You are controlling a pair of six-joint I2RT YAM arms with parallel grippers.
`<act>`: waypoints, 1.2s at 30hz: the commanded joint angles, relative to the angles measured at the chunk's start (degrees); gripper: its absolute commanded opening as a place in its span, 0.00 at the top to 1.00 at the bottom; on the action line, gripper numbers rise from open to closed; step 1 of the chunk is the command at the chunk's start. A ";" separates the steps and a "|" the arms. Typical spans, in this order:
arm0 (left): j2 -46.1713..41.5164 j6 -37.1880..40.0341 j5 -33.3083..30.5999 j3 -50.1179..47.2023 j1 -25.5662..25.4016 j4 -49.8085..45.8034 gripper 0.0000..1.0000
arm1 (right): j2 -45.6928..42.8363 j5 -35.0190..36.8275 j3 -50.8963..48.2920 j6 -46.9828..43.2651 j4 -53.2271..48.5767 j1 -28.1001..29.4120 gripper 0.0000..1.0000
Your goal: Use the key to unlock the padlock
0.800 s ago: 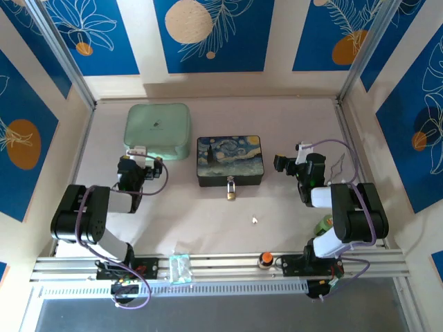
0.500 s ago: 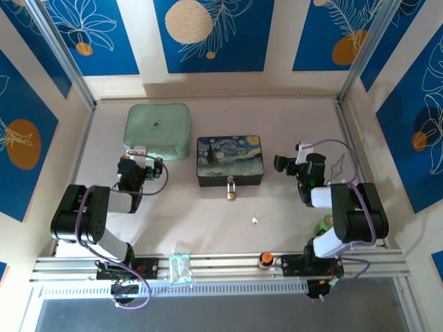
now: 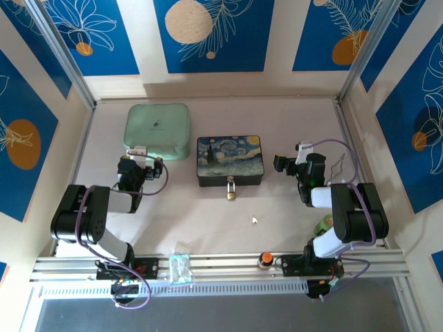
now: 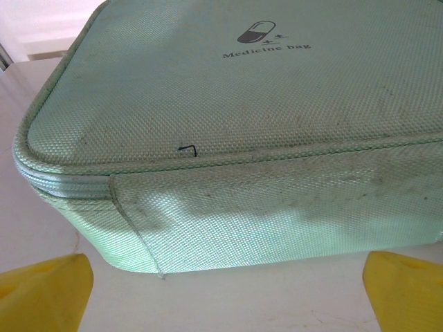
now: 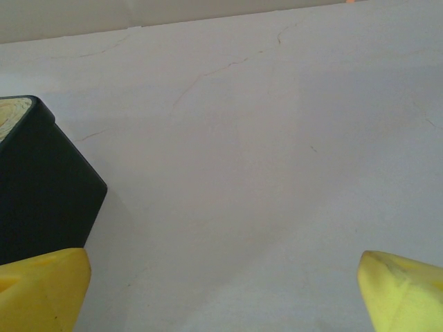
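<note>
Progress looks nil. The padlock [image 3: 231,194] hangs at the front of the painted box [image 3: 229,160], its shackle seemingly shut. The key [image 3: 254,220] lies alone on the surface [image 3: 187,207], nearer the arms and a little right of the padlock, well apart from both claws.

The left claw [image 4: 223,289] is spread wide and empty, facing a green medicine bag [image 4: 228,104]. The right claw [image 5: 223,290] is likewise released, beside the box's corner.

By my judgement every step remains: fetching the key, steadying the padlock, inserting, turning. The key is too small to tell which way it points, and the keyhole cannot be made out.
</note>
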 commanded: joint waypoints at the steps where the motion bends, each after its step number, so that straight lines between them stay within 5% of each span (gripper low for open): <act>1: 0.40 0.42 1.32 0.77 0.56 0.27 0.01 | -0.19 -0.75 1.60 -1.08 0.19 -0.36 0.01; 14: -2.13 -0.99 -2.37 -2.94 0.56 5.41 0.01 | -2.21 0.42 1.23 -0.51 -0.40 -0.20 0.01; 21: -16.67 -2.93 -6.97 -1.80 0.55 -9.27 0.01 | -16.16 1.88 2.90 0.20 -14.12 0.68 0.01; 24: -23.15 -8.95 -8.14 -1.55 0.53 -14.39 0.01 | -22.26 2.42 5.10 4.01 -24.03 0.87 0.01; 28: -30.18 -30.19 -14.90 -2.07 0.60 -23.80 0.01 | -28.27 11.46 10.73 21.12 -44.72 0.68 0.01; 33: -35.82 -35.90 0.81 -9.20 0.65 -15.89 0.01 | -30.68 -6.80 12.51 25.06 -57.44 -3.78 0.01; 36: -39.59 -38.22 9.82 -7.45 0.60 -25.72 0.01 | -33.85 -15.96 10.32 24.52 -59.43 -3.68 0.01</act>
